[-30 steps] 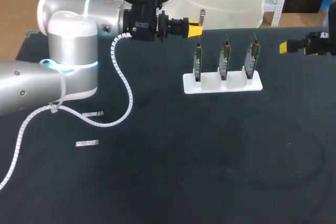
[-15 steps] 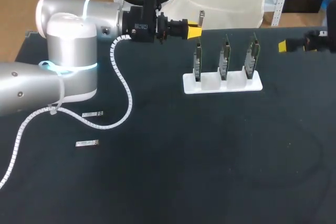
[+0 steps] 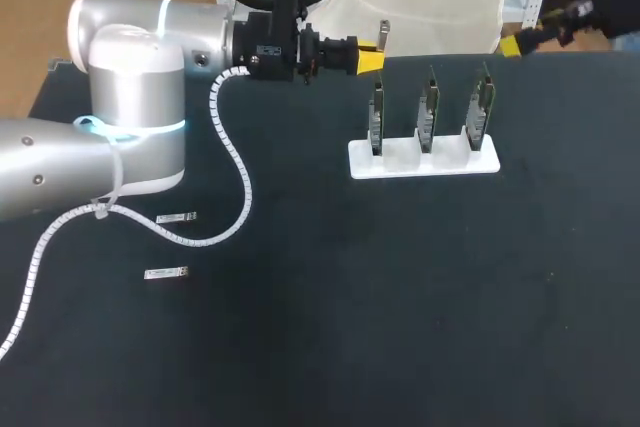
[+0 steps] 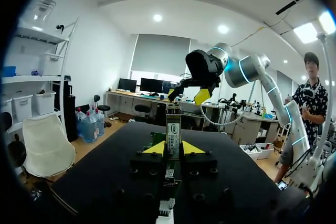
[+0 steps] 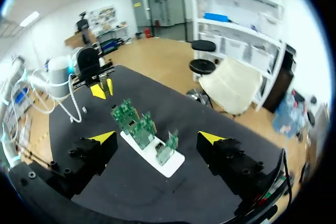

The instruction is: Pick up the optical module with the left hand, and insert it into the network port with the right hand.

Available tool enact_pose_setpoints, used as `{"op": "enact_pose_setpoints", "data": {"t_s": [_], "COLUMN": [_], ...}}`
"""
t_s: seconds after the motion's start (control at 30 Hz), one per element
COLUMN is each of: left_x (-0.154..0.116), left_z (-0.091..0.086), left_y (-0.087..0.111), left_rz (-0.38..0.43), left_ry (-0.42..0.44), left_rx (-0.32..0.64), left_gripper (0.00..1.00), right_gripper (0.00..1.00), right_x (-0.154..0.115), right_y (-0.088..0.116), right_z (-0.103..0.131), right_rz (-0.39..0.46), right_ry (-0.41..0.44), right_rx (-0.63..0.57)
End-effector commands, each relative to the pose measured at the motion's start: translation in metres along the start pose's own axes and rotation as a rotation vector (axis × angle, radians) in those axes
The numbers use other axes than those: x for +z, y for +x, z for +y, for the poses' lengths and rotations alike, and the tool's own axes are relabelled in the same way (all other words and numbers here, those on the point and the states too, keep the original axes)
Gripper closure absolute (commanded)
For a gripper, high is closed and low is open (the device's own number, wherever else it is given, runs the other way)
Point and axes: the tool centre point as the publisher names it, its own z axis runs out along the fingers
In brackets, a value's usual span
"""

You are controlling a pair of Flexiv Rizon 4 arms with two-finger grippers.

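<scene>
My left gripper (image 3: 368,57) hangs above the table's back, just left of the white stand (image 3: 400,163). It is shut on a slim metal optical module (image 3: 384,31) that sticks up past its yellow tips. In the left wrist view the module (image 4: 173,128) stands upright between the fingers of my left gripper (image 4: 174,149). The stand carries three upright green network boards (image 3: 428,107). My right gripper (image 3: 535,32) is high at the back right, open and holding nothing. In the right wrist view the right gripper (image 5: 157,137) spreads wide over the stand (image 5: 169,169), with the left gripper (image 5: 101,89) beyond the boards.
Two more optical modules (image 3: 176,217) (image 3: 166,274) lie flat on the black table at the left, near the left arm's white cable (image 3: 238,172). The table's back edge runs just behind the stand.
My right gripper has risen and swung back and a little left, from level with the boards to high over the back edge. The left arm and its module have stayed put.
</scene>
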Motion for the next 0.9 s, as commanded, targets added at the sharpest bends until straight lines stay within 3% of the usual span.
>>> {"op": "enact_pose_setpoints", "data": {"t_s": [0.03,0.4,0.9], "left_x": [0.0,0.0,0.0], "left_z": [-0.002,-0.002,-0.002], "left_y": [0.0,0.0,0.0], "left_rz": [-0.001,-0.001,-0.001], "left_ry": [-0.005,-0.005,-0.005], "left_rx": [0.001,0.001,0.001], "left_gripper": [1.0,1.0,1.0], "right_gripper": [0.0,0.0,0.0], "right_x": [0.02,0.054,0.086], "right_y": [-0.023,-0.039,-0.066], "right_z": [-0.001,0.041,0.068], "right_rz": [0.063,0.128,0.156], "right_ry": [-0.472,-0.682,-0.829], "right_rx": [-0.252,-0.441,-0.545]}}
